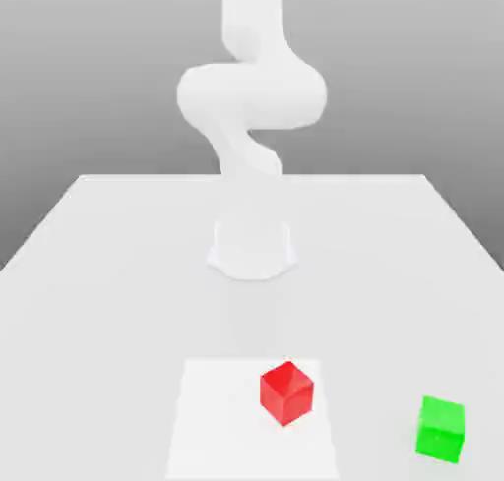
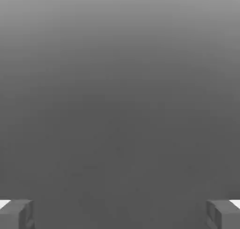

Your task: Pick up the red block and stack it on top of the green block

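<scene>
In the exterior view, going from left to right, a big pale table (image 1: 98,312) is being seen first, and its far edge is being stretched straight across behind the robot. Next, a bright white square patch (image 1: 221,420) is being shown on the table, down low in the view. The white robot arm (image 1: 252,95) is being held up on its round foot (image 1: 252,253), which is being kept on the table behind the patch. The arm is being bent in big curves, and its top is being cut off by the upper edge of the view.

A bit more to the right, the red block (image 1: 286,393) is being held up by the white patch, near the patch's right side. One of its corners is being pointed toward the camera. Last, at the far right, the green block (image 1: 440,430) is being held up by the table, outside the patch and well apart from the red block. It is being turned just a little.

In the hand view, the two fingers of the gripper (image 2: 120,215) are being spread wide apart.
</scene>
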Motion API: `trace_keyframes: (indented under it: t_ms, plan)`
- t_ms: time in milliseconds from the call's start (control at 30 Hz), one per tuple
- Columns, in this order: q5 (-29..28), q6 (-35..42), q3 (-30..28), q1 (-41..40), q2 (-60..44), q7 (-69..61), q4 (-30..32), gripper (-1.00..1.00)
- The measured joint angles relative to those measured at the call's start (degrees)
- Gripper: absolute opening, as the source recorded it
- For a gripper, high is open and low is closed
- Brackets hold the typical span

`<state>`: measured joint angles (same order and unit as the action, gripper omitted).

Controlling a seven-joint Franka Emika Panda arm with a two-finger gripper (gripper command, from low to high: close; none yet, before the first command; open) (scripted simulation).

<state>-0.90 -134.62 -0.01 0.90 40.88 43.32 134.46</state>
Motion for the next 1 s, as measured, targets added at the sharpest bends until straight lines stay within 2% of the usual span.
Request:
trace_keyframes:
  t_ms: [333, 633, 867, 900, 1000]
  plan:
    - [-2.5, -12.2, -1.4, 4.0, -21.4, -11.8, 11.3, 0.0]
    - [0.1, -22.9, -1.2, 6.6, -40.1, -25.5, 21.2, 0.0]
    - [1.5, -34.5, -0.4, 6.3, -54.6, -28.2, 20.9, 0.0]
    - [1.6, -35.5, -0.4, 6.2, -55.8, -28.2, 20.8, -1.0]
    - [1.5, -35.5, -0.4, 6.2, -55.8, -28.2, 20.8, -1.0]
